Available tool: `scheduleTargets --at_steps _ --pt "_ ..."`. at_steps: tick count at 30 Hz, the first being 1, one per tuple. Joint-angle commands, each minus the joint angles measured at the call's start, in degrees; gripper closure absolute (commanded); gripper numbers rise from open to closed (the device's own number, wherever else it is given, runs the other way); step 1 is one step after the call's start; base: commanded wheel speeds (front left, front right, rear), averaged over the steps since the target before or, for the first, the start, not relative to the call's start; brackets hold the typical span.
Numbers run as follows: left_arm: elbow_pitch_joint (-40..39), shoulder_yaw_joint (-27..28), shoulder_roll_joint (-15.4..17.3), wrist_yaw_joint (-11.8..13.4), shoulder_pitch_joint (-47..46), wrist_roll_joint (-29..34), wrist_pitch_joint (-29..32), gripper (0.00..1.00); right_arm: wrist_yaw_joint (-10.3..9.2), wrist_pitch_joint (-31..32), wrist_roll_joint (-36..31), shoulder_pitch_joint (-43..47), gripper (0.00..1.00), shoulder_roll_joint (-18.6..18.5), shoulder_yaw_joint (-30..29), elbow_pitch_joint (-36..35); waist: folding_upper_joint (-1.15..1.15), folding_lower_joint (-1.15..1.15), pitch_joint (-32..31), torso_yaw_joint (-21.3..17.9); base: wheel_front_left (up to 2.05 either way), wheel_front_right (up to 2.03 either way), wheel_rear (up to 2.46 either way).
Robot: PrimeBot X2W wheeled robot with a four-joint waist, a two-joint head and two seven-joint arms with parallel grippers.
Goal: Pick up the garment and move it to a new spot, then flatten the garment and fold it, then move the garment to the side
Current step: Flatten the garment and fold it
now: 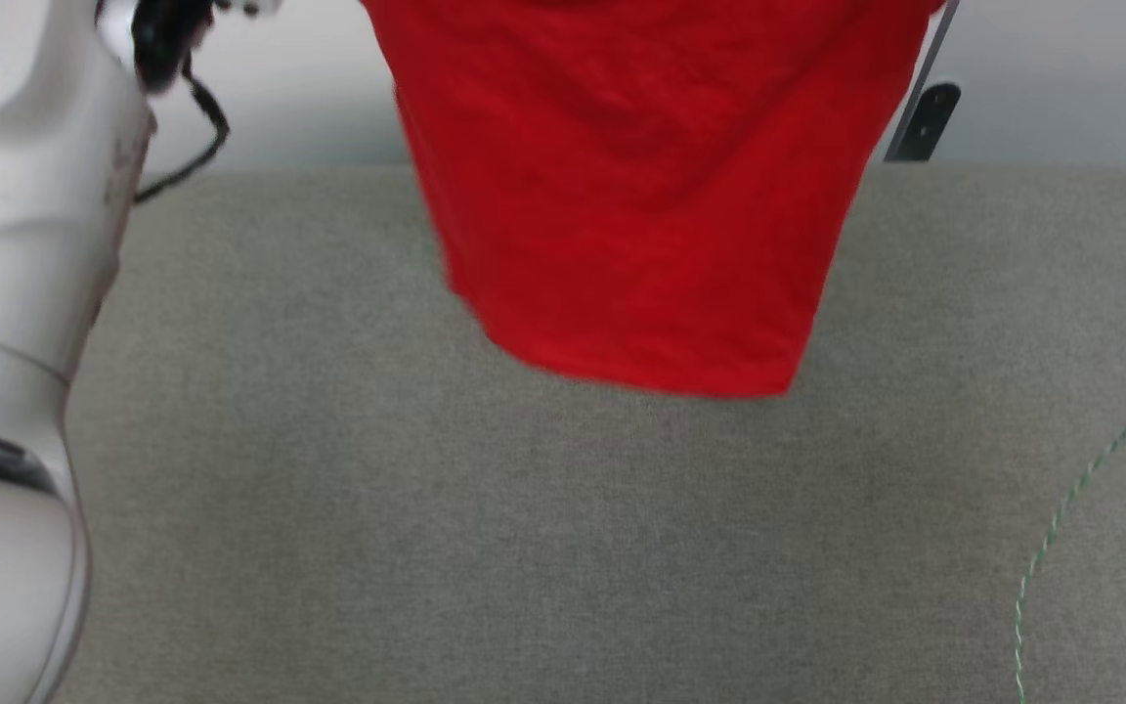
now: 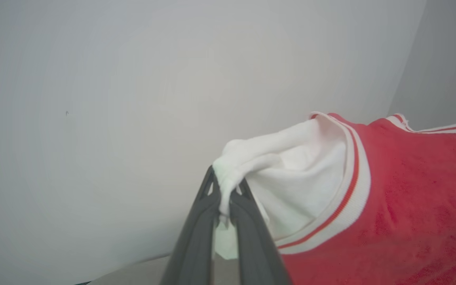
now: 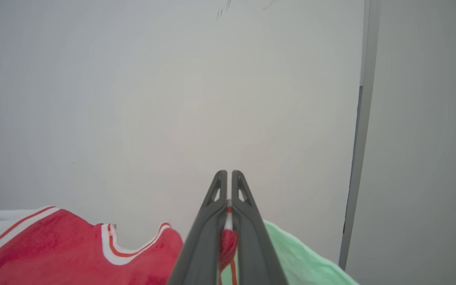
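Observation:
The garment (image 1: 641, 186) is a red jersey hanging in the air over the grey cushioned surface (image 1: 524, 538), its lower hem free and blurred. In the left wrist view my left gripper (image 2: 225, 184) is shut on a bunch of the garment's white sleeve fabric (image 2: 287, 174), next to striped trim and red cloth (image 2: 418, 198). In the right wrist view my right gripper (image 3: 226, 178) is shut on a thin fold of the garment (image 3: 73, 245), red and white trim showing between its fingers (image 3: 208, 221). A pale green part (image 3: 299, 257) lies just right of those fingers.
My pale left forearm (image 1: 16, 342) fills the left edge of the head view, with a black cable beside it. A white wall (image 2: 133, 99) stands behind the surface. A dark bracket (image 1: 925, 122) sits at the back right. A thin green thread (image 1: 1061, 528) curves over the surface at right.

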Motion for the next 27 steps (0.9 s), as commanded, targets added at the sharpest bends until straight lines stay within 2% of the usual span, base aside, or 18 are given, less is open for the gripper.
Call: scheduleTargets --at_steps 1,6,12,16,19,21,24,25,27 --pt "0.74 -0.45 -0.39 0.54 -2.31 1.14 -0.76 1.0 -0.05 -1.7 -0.73 -1.88 1.0 0.9 0.28 1.53 0.0 0.0 3.17 -0.9 0.0 0.0 0.0" --pt "3.57 -0.02 -1.87 2.16 -7.61 1.41 -1.76 1.0 -0.05 -7.76 -2.69 -6.61 1.0 2.63 1.8 4.72 0.0 0.0 5.09 -1.52 0.0 0.0 0.0" --pt "5.95 0.54 -3.02 4.12 -13.07 1.64 -6.25 1.0 -0.05 -15.78 -4.97 -11.54 1.0 4.57 2.29 9.59 0.0 0.0 7.35 -2.26 0.0 0.0 0.0" --pt "6.8 0.95 -3.63 4.94 -16.48 1.73 -9.1 1.0 -0.06 -19.84 -6.83 -14.11 1.0 4.65 2.22 11.93 0.0 0.0 10.22 -2.0 0.0 0.0 0.0" --pt "7.21 1.09 -4.03 5.17 -19.03 1.89 -10.8 1.0 -0.06 -21.33 -8.73 -15.8 1.0 3.27 0.96 12.56 0.0 0.0 13.35 -1.47 0.0 0.0 0.0" --pt "7.2 1.35 -4.56 5.07 -20.88 1.84 -12.14 1.0 -0.06 -21.71 -10.46 -16.84 1.0 2.07 -0.45 11.74 0.0 0.0 15.85 -0.8 0.0 0.0 0.0" --pt "7.14 1.67 -5.02 5.2 -24.24 1.88 -14.58 1.0 -0.06 -21.75 -14.51 -16.46 1.0 0.14 -5.65 4.39 0.0 0.0 19.85 0.26 0.0 0.0 0.0" --pt "7.14 1.67 -5.02 5.2 -24.24 1.88 -14.58 1.0 -0.06 -21.75 -14.51 -16.46 1.0 0.14 -5.65 4.39 0.0 0.0 19.85 0.26 0.0 0.0 0.0" --pt "6.68 1.3 -5.55 5.18 -27.04 2.64 -16.34 1.0 -0.06 -21.66 -18.32 -15.18 1.0 -0.06 -9.72 -1.03 0.0 0.0 23.14 1.24 0.0 0.0 0.0"
